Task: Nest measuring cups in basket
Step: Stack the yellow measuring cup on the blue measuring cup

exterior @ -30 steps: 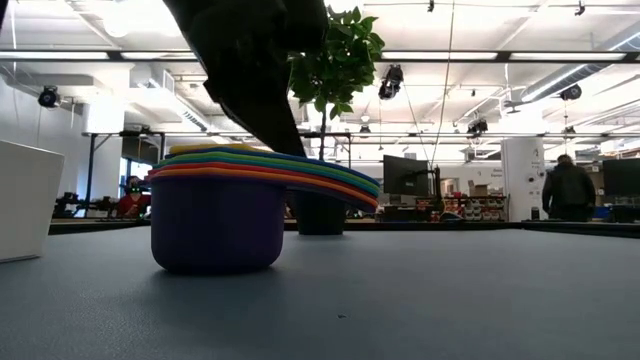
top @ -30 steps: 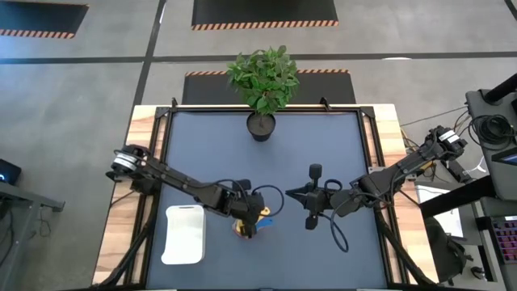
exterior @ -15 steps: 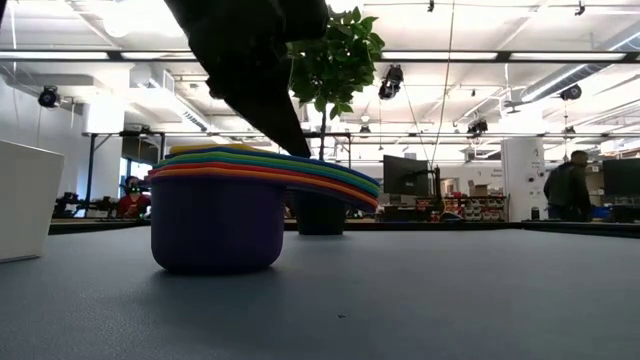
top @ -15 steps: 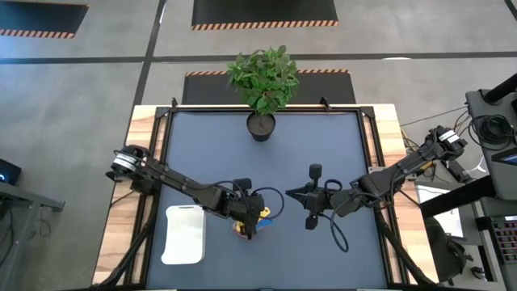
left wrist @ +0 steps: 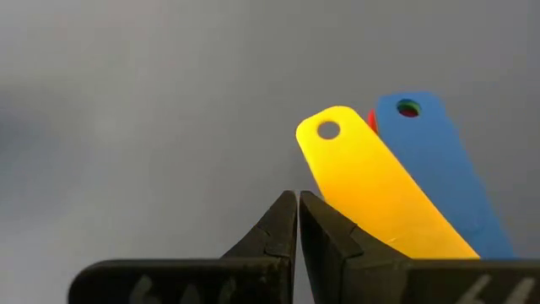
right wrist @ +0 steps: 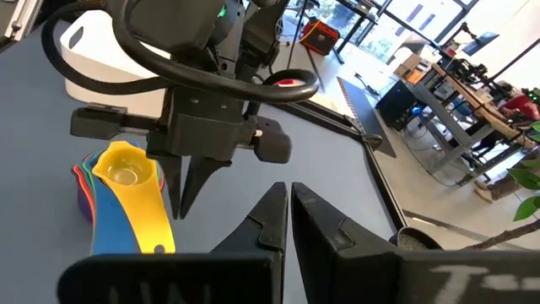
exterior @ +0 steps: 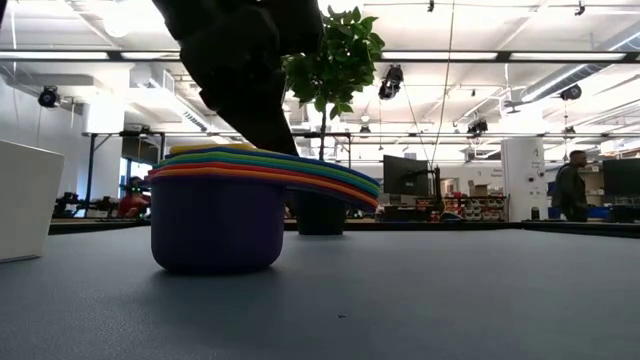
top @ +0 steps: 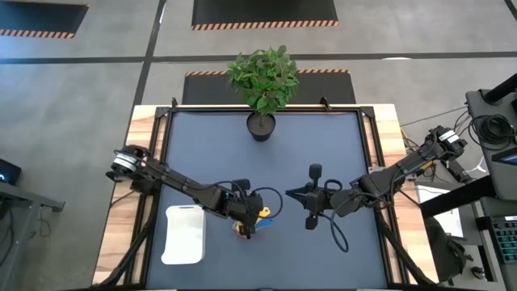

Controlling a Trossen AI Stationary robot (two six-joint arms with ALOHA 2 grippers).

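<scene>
The measuring cups (top: 242, 229) stand nested in one stack on the dark table mat, the purple cup (exterior: 215, 235) at the bottom and the yellow cup (right wrist: 125, 173) on top. Their flat handles fan out to one side. The white basket (top: 183, 234) lies just left of the stack. My left gripper (left wrist: 298, 207) is shut and slants down right beside the yellow handle (left wrist: 371, 190), with the blue handle (left wrist: 439, 160) beyond it. My right gripper (top: 291, 194) is shut, holds nothing, and hangs above the mat to the right of the stack. My left gripper has its shut fingertips (right wrist: 180, 211) close against the side of the yellow cup's handle (right wrist: 148, 224), coming slanting from above. I cannot tell whether they touch the handle or only stand beside it. The stack rests on the table.
A black plant pot (top: 261, 126) with a leafy plant stands at the far edge of the mat. The mat lies bare between the two grippers and along the near right. In the low view, people and workbenches show in the room behind the table.
</scene>
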